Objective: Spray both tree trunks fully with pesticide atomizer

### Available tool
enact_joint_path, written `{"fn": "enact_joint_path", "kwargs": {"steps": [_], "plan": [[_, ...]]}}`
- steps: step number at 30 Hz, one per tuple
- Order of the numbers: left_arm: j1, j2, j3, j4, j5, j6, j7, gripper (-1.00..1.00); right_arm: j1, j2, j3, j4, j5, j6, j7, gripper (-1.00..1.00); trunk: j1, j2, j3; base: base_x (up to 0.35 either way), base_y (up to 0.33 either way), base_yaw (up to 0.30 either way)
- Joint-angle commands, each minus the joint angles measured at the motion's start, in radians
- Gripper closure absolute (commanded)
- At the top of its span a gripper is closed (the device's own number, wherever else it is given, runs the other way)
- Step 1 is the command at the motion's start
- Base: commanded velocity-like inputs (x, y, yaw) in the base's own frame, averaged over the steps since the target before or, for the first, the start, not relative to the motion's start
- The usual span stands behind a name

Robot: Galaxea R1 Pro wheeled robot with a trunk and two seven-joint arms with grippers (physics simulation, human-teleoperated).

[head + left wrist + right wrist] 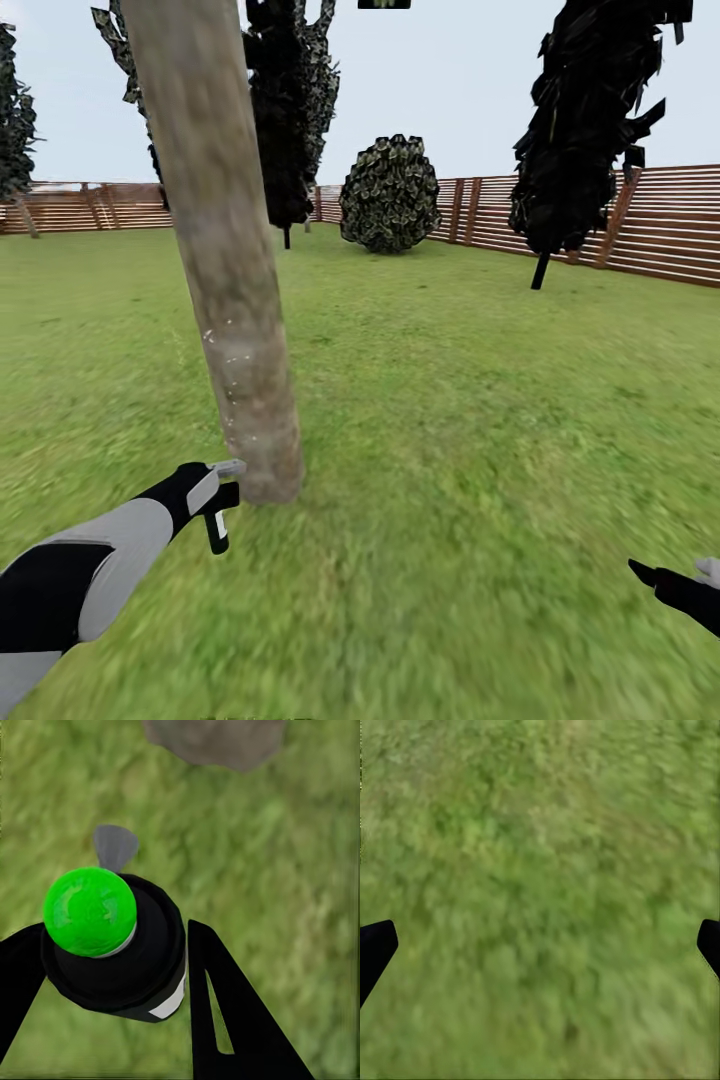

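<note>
A thick pale grey-brown tree trunk (225,290) rises from the lawn at the left of centre in the head view, and its base (217,739) also shows in the left wrist view. Fine whitish pesticide speckles (232,365) dot its lower part. My left gripper (213,492) is shut on the pesticide atomizer (220,510), right beside the trunk's foot, grey nozzle toward the trunk. In the left wrist view the atomizer (124,960) with its green cap sits between my black fingers (225,1020). My right gripper (680,585) hangs open over bare grass, fingertips (375,952) wide apart.
Green lawn (470,420) spreads all round. A brown slatted fence (660,220) rings the back and right. Dark thin-trunked trees (575,130) (290,110) and a round bush (390,195) stand farther off.
</note>
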Motion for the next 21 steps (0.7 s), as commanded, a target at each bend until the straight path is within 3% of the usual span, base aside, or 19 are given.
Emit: {"fn": "enact_joint_path", "kwargs": {"steps": [1,9,21], "plan": [[0.000,0.000,-0.001,0.000,0.000,0.000,0.000,1.00,0.000,0.000,0.000,0.000,0.000,0.000,0.000,-1.00,0.000,0.000,0.000,0.000,-0.309,0.245],[0.000,0.000,-0.001,0.000,0.000,0.000,0.000,1.00,0.000,0.000,0.000,0.000,0.000,0.000,0.000,-1.00,0.000,0.000,0.000,0.000,-0.314,0.257],[0.000,0.000,-0.001,0.000,0.000,0.000,-0.001,1.00,0.000,0.000,0.000,0.001,0.000,0.000,0.000,-1.00,0.000,0.000,0.000,0.052,-0.324,0.075]]}}
